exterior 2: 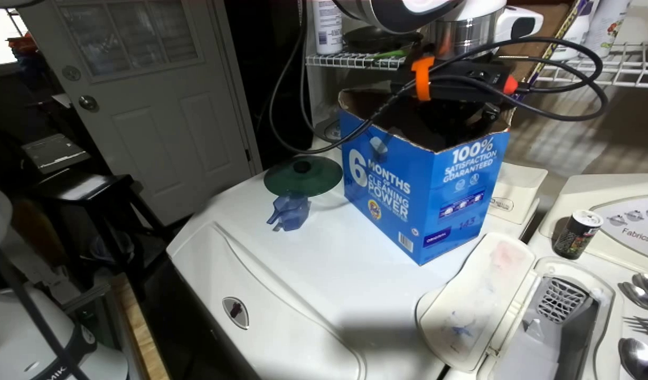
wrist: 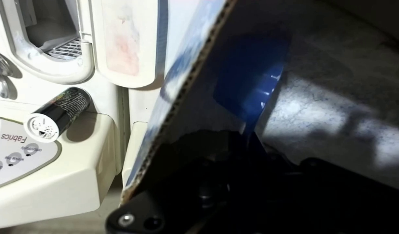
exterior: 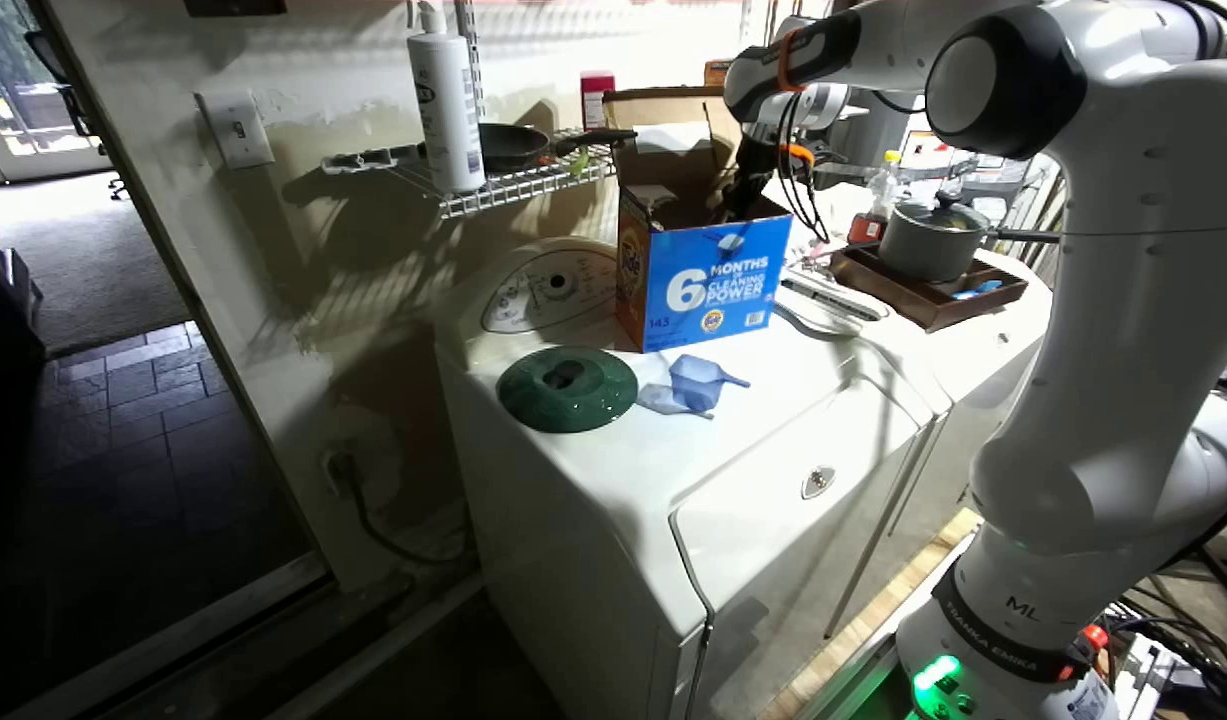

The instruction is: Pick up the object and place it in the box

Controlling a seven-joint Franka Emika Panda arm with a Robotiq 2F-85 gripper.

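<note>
Arm (exterior: 1143,300) bent, end effector (wrist: 248,138) inside box (exterior 2: 387,177).
</note>
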